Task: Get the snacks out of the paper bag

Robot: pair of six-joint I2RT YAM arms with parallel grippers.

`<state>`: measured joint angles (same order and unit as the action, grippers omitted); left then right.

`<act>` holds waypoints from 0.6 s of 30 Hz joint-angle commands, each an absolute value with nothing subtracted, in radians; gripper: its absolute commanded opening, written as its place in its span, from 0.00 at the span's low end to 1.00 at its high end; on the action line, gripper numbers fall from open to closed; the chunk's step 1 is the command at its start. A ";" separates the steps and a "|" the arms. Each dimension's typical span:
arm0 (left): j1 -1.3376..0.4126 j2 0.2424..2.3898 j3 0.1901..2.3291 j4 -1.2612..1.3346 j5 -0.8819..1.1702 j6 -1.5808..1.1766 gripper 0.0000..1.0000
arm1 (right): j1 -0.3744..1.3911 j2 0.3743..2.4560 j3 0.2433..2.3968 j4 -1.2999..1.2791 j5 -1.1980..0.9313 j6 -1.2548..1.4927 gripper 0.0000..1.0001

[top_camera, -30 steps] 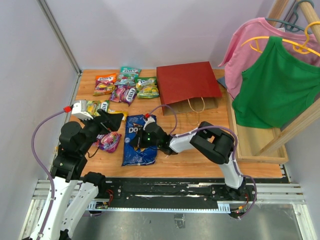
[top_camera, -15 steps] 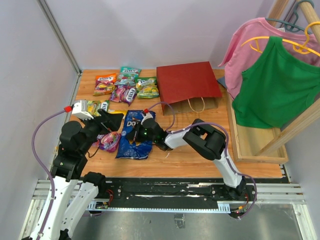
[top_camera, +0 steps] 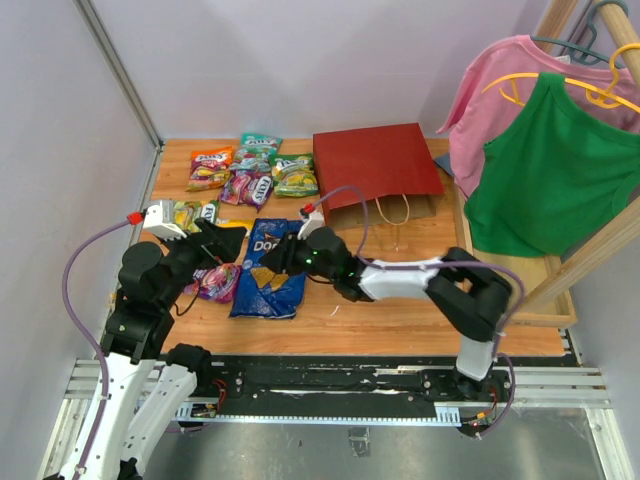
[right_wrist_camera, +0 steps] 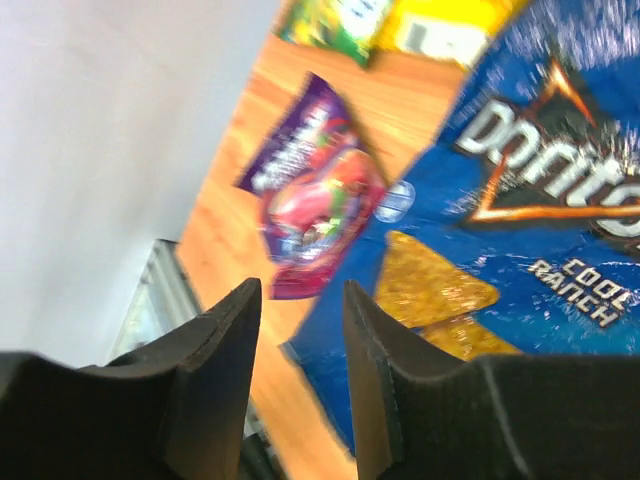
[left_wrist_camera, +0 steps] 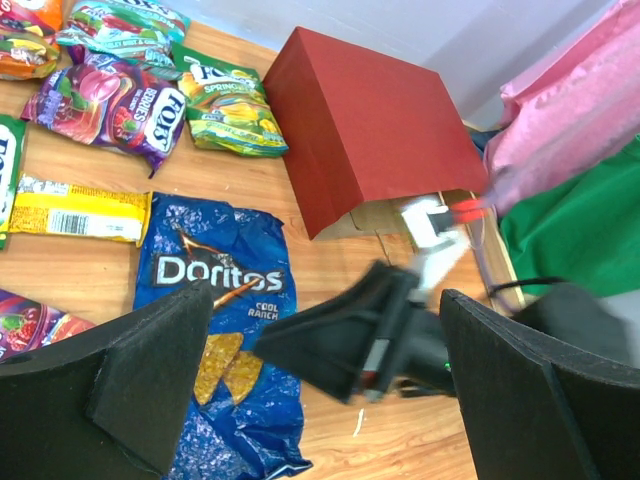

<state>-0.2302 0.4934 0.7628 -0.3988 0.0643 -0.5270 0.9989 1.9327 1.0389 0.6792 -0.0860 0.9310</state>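
Doritos (top_camera: 268, 272) lies flat near the paper bag's (top_camera: 375, 165) left front corner, long axis running roughly toward it, logo end nearest the bag. My right gripper (right_wrist_camera: 300, 290) hangs over it, fingers slightly parted and empty — only its wrist view shows that gap. Left gripper (left_wrist_camera: 325, 310) gapes wide — empty.

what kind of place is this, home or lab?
Most likely a robot lab cell: plain white walls boxing in a wooden table, a metal mounting rail at its near edge, and staged props, snacks and a paper bag.
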 commanded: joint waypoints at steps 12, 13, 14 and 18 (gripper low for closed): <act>-0.222 0.489 0.732 -0.314 0.096 -0.508 1.00 | 0.954 0.729 0.363 0.228 0.407 0.656 0.50; -0.222 0.496 0.721 -0.293 0.119 -0.512 1.00 | 0.951 0.629 0.335 0.175 0.453 0.658 0.52; -0.222 0.506 0.710 -0.272 0.150 -0.513 1.00 | 0.949 0.535 0.310 0.116 0.501 0.658 0.53; -0.231 0.612 0.672 -0.142 0.443 -0.496 1.00 | 0.927 0.238 0.271 -0.118 0.627 0.664 0.60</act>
